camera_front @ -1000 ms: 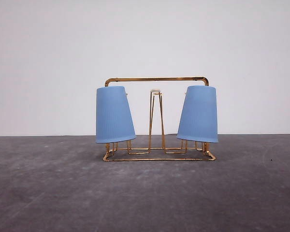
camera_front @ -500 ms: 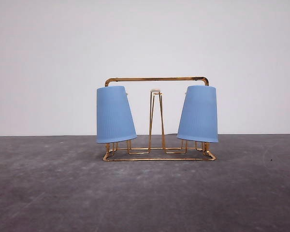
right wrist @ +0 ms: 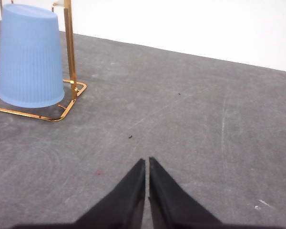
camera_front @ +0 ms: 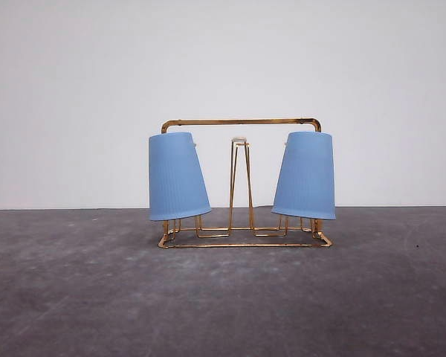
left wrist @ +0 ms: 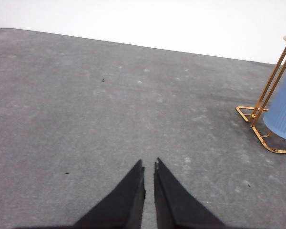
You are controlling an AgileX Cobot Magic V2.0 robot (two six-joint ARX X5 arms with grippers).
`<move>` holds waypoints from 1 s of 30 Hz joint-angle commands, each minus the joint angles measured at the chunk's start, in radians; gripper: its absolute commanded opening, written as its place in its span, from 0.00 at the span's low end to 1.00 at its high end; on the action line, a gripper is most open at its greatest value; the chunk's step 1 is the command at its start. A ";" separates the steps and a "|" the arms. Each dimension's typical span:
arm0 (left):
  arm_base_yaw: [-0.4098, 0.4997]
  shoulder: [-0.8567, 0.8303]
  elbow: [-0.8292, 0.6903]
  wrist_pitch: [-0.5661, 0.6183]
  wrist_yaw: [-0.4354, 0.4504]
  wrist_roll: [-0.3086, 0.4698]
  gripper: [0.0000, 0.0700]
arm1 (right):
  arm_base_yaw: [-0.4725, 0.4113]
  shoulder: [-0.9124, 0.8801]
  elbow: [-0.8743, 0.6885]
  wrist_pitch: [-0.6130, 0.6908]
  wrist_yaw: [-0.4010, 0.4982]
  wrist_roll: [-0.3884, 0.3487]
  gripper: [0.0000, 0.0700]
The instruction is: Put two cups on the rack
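The gold wire rack (camera_front: 241, 123) stands at the middle of the grey table. Two light blue ribbed cups hang upside down on its pegs: the left cup (camera_front: 177, 176) leans outward at the left end, the right cup (camera_front: 306, 175) at the right end. The rack's middle peg (camera_front: 240, 186) is bare. In the left wrist view my left gripper (left wrist: 149, 165) is shut with nothing in it, well away from the rack's corner (left wrist: 257, 119) and a cup's edge (left wrist: 285, 114). In the right wrist view my right gripper (right wrist: 147, 161) is shut and empty, apart from the right cup (right wrist: 31, 55) on the rack (right wrist: 69, 43).
The grey table top (camera_front: 223, 297) stretches open in front of the rack, with a plain white wall (camera_front: 223, 59) behind. Small dark specks (right wrist: 130, 137) dot the surface.
The left cup has tilted very slightly further outward on its peg. Nothing else has moved.
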State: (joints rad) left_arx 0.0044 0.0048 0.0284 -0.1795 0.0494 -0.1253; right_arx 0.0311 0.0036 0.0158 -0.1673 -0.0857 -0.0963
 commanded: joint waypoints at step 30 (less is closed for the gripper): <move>0.002 -0.002 -0.015 -0.007 -0.001 -0.006 0.02 | -0.002 0.000 -0.004 0.013 0.001 0.017 0.02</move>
State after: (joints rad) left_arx 0.0044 0.0048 0.0284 -0.1795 0.0495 -0.1253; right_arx 0.0311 0.0036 0.0158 -0.1673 -0.0856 -0.0959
